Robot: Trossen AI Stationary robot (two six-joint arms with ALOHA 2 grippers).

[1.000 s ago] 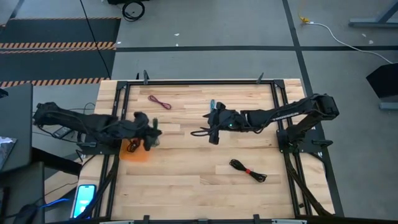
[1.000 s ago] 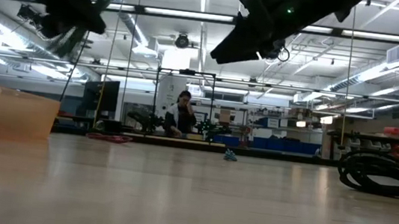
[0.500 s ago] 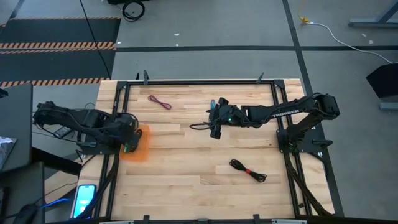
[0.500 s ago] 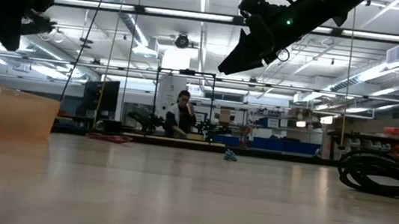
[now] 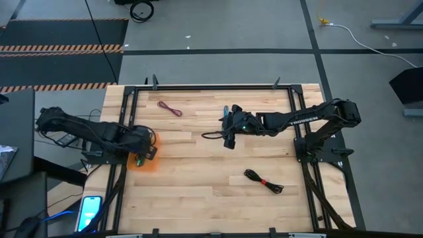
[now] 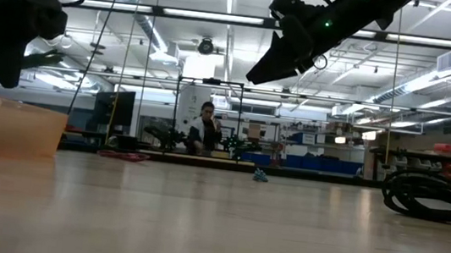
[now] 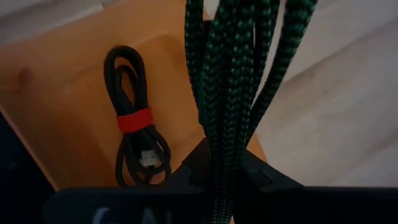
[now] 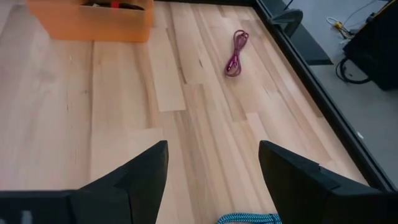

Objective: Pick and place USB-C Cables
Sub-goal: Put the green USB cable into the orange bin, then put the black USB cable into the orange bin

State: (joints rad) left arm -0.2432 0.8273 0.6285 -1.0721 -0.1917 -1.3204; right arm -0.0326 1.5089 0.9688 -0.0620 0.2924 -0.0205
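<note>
Over the orange bin [image 7: 74,81], the left claw [image 7: 217,163] pinches the green cable [image 7: 239,74]; right claw [image 8: 211,174] gapes wide.

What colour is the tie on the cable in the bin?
Red tie; left wrist view.

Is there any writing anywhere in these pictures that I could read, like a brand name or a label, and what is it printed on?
"TROSSEN": pale letters along the right arm, small, only just readable from above.
Pale marks on the left gripper body: too dim to read.
Nothing else carries readable text.

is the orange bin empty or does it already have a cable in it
Not empty: the orange bin holds a black cable with a red tie, lying on its floor.
</note>
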